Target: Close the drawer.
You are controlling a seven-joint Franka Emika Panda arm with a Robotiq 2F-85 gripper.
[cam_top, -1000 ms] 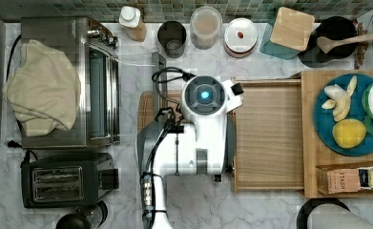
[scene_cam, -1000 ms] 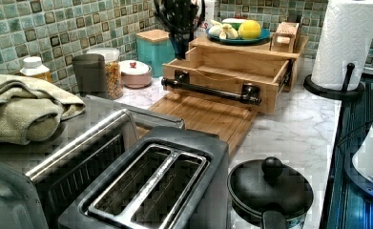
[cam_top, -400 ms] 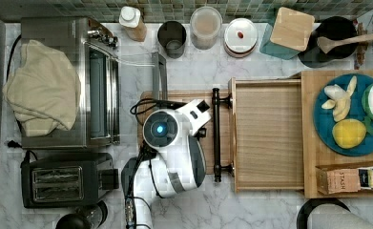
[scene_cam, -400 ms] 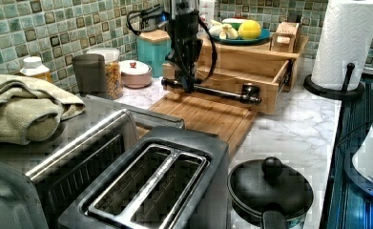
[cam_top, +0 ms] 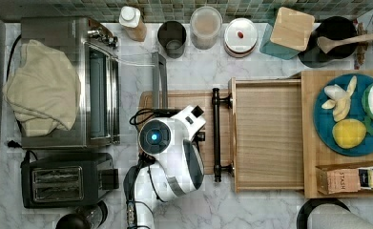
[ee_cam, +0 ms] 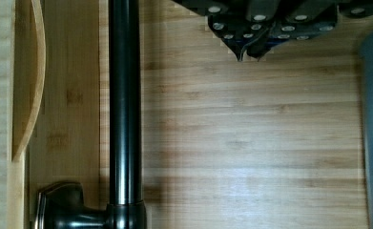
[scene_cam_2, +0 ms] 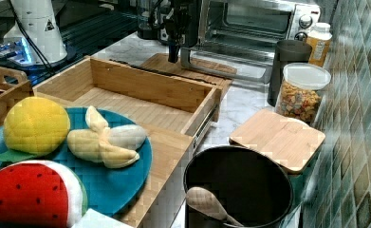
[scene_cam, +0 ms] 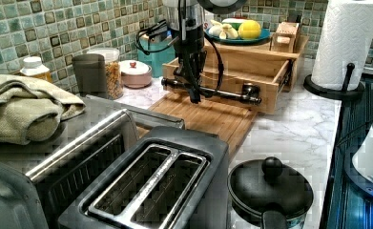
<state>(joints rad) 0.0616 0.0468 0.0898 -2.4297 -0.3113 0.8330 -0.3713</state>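
I see the drawer (cam_top: 269, 136) pulled out wide, its black bar handle (cam_top: 216, 134) just to the right of my gripper (scene_cam: 194, 98) in the top view, apart from it. The fingers (ee_cam: 245, 47) are pressed together, gripping nothing, above the cutting board (scene_cam: 208, 117). The drawer is a shallow light-wood tray with raised rims, under the wooden top holding the blue fruit plate (cam_top: 346, 143).

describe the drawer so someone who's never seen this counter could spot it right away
Find the raised wooden top holding the round blue fruit plate. Sliding out from beneath it is the wide, shallow light-wood tray drawer, empty inside. Unlike the flat bamboo cutting board beside it, it has raised rims and a long black bar handle.
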